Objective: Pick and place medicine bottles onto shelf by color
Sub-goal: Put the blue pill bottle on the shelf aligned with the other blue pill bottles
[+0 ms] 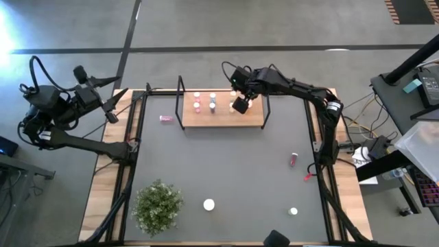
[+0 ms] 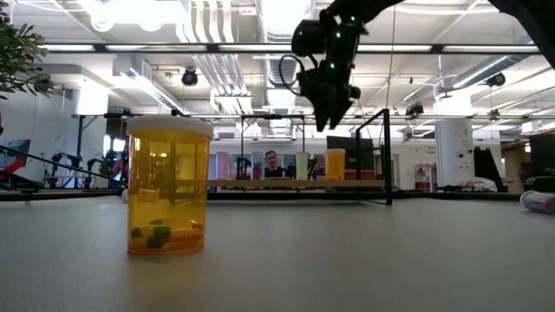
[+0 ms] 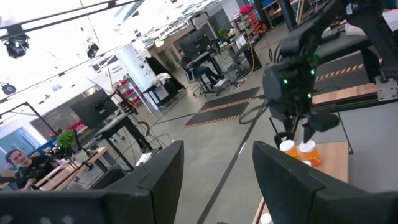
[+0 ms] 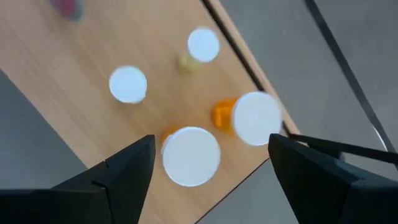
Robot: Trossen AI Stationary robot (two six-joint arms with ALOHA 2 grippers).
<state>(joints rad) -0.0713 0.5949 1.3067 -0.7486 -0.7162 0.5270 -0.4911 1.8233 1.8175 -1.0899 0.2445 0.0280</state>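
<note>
- We see the shelf (image 1: 223, 118) at the table's far edge, about twelve o'clock from the table's centre in the high view — a light wooden board with black wire frames at both ends.
- On it stand several medicine bottles: pink ones (image 1: 197, 103) toward the left end, two blue bottles (image 1: 212, 103) beside them, and orange ones (image 4: 189, 154) at the right end, under the right arm.
- In the right wrist view we count four white caps on the board; the two nearest belong to orange bottles, and one of these stands at the board's edge (image 4: 254, 118).
- The right gripper (image 1: 240, 105) hangs above the shelf's right end, fingers spread wide and holding nothing — the nearest orange bottle sits below the gap between them, apart from both.
- Off the shelf, a pink bottle (image 1: 165, 119) lies on its side on the table mat (image 1: 226, 171) just left of the shelf, at roughly ten o'clock.
- Another pink bottle (image 1: 293, 160) lies at about three o'clock, near the right arm's base.
- Two white-capped bottles stand toward the near edge: one at six o'clock (image 1: 208, 204), which the low view shows as an orange bottle, and one at five o'clock (image 1: 293, 211).
- A green potted plant (image 1: 158, 205) sits at seven o'clock.
- The left gripper (image 1: 112, 103) waits off the table's far-left corner, its fingers parted and empty.
</note>
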